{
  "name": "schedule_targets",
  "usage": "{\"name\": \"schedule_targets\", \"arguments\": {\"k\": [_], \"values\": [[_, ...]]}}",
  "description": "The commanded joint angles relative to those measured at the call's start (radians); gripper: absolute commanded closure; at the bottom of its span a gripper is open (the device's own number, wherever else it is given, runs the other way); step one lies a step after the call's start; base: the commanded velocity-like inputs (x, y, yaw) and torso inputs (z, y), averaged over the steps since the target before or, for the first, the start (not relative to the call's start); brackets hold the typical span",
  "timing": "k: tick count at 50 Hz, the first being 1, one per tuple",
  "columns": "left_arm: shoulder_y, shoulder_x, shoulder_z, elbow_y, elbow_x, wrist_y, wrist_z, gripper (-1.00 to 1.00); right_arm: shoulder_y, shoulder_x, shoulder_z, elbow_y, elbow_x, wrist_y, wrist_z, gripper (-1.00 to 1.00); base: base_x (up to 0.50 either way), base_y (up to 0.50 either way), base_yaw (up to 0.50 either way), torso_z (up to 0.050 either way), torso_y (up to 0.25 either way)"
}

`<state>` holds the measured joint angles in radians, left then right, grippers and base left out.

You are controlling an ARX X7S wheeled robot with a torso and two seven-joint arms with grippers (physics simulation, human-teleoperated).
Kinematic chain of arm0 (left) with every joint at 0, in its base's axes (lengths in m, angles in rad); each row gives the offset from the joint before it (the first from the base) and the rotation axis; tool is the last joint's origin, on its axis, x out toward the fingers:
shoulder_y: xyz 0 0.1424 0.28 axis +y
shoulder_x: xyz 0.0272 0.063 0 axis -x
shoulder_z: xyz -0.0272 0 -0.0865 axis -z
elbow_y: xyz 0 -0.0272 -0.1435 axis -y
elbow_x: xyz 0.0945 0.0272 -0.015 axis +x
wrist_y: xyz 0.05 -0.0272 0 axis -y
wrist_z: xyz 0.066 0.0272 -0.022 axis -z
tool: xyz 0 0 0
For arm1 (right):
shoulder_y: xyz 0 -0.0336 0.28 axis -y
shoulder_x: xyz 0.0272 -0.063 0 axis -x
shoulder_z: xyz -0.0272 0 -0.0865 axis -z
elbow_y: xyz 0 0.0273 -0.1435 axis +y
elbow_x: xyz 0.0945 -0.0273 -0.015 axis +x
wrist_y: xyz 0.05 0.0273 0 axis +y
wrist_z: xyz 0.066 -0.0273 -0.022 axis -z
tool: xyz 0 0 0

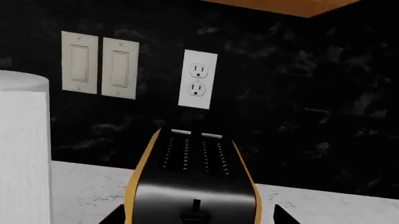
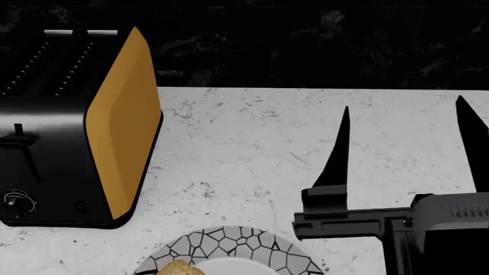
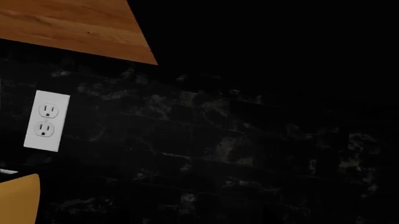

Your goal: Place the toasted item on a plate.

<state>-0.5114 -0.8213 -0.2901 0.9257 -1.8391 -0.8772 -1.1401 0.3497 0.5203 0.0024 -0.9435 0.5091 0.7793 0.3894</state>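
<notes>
No lettering, no brand, no number readable anywhere in these three views. The toaster (image 2: 68, 126) shows a plain black front and orange side, nothing printed on either. Its dial (image 2: 14, 200) may carry tick marks around the knob, but they're too small to make out. The lever (image 1: 195, 204) in the left wrist view is bare too. On the wall, the outlet (image 1: 198, 79) and the two switches (image 1: 100, 64) are blank white plates, no marking on them. The plate (image 2: 229, 246) has only its cracked mosaic lines, a pattern, not text
</notes>
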Motion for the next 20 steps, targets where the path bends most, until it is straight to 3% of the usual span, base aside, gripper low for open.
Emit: {"name": "schedule_targets", "arguments": {"k": [1,6,10,20], "values": [[0.055,-0.120,-0.184,0.009,-0.074,0.011,-0.001,-1.00,-0.036,0.216,0.117,-0.103,0.286,0.002,0.216,-1.00,0.00,0.00,0.00,0.000,0.000],[0.062,-0.158,-0.239,-0.004,-0.085,0.002,0.011,-1.00,-0.096,0.449,0.138,-0.103,0.471,-0.173,0.404,-1.00,0.00,0.00,0.00,0.000,0.000],[0.088,-0.168,-0.283,-0.018,-0.081,-0.018,0.031,-1.00,-0.143,0.569,0.187,-0.101,0.552,-0.248,0.473,-1.00,0.00,0.00,0.00,0.000,0.000],[0.137,-0.209,-0.412,-0.079,-0.083,-0.072,0.094,-1.00,-0.377,0.691,0.477,-0.094,0.676,-0.298,0.487,-1.00,0.00,0.00,0.00,0.000,0.000]]}}
